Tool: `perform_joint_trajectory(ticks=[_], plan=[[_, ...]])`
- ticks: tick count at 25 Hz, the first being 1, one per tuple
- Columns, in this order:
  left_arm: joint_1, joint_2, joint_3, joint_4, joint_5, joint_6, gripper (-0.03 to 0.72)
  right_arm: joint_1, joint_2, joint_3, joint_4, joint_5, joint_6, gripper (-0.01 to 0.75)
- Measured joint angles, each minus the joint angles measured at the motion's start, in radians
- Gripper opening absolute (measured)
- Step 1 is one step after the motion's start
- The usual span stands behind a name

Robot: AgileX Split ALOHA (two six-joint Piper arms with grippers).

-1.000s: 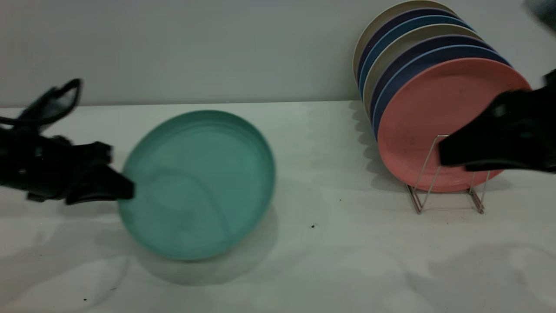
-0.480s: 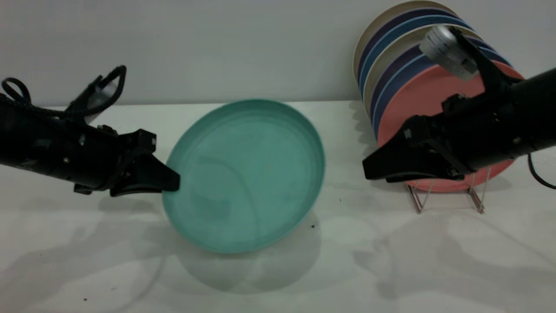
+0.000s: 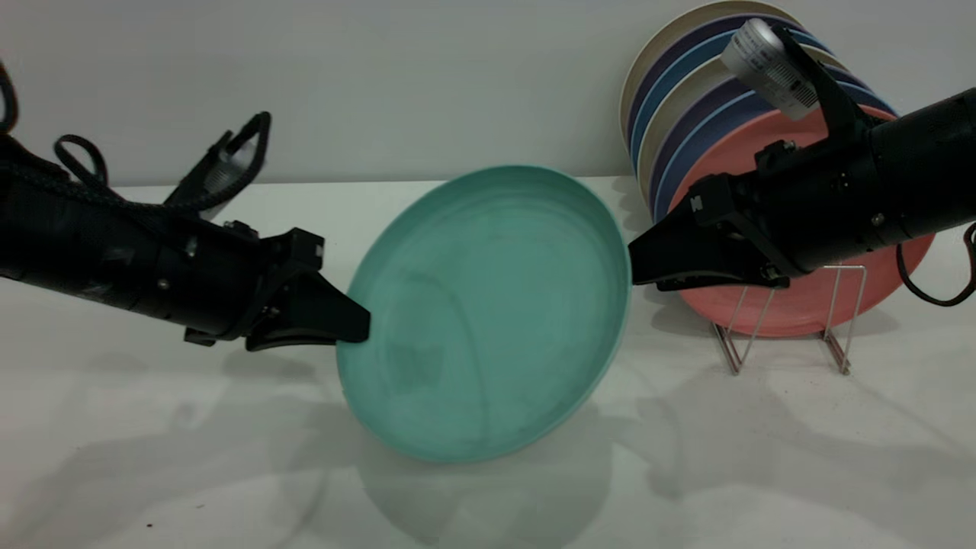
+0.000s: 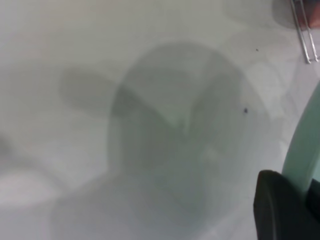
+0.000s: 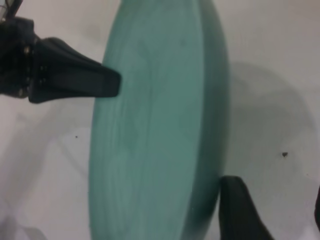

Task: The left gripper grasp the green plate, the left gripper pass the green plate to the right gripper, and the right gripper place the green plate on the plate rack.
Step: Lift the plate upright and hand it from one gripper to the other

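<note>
The handover is the step in hand, and it looks close: the left gripper (image 3: 352,329) is clamped on the near-left edge of the green plate (image 3: 488,313), holding it up off the table (image 3: 152,457) between the two arms, while the right gripper (image 3: 639,263) has its tips right at the opposite edge. From the right wrist view its fingers (image 5: 240,210) stand apart, both on the same side of the rim, though whether they touch it yet I can't quite make out. To do this well, the right gripper should slide on far enough to get a real bite of the rim before closing, and the left should let go only once that grip is firm. The plate stands tilted, nearly on edge, its hollow face turned towards the camera and slightly upward, its widest line running from lower left to upper right. The plate rack (image 3: 785,335) sits just behind the right arm, already holding a pink plate (image 3: 732,305) and others.
</note>
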Motion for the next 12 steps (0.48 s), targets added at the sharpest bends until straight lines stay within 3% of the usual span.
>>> perform_joint_trajectory(ticks=[4, 9, 12], plan=[[-0.017, 0.0, -0.013, 0.001, -0.002, -0.01, 0.01, 0.0, 0.0, 0.0, 0.0, -0.012, 0.003, 0.39], [-0.018, -0.001, -0.02, 0.003, -0.142, -0.021, 0.011, -0.007, 0.0, 0.0, 0.0, -0.081, 0.011, 0.39], [-0.018, -0.001, -0.02, 0.001, -0.121, -0.023, 0.011, -0.008, 0.0, 0.0, 0.0, -0.057, 0.013, 0.39]])
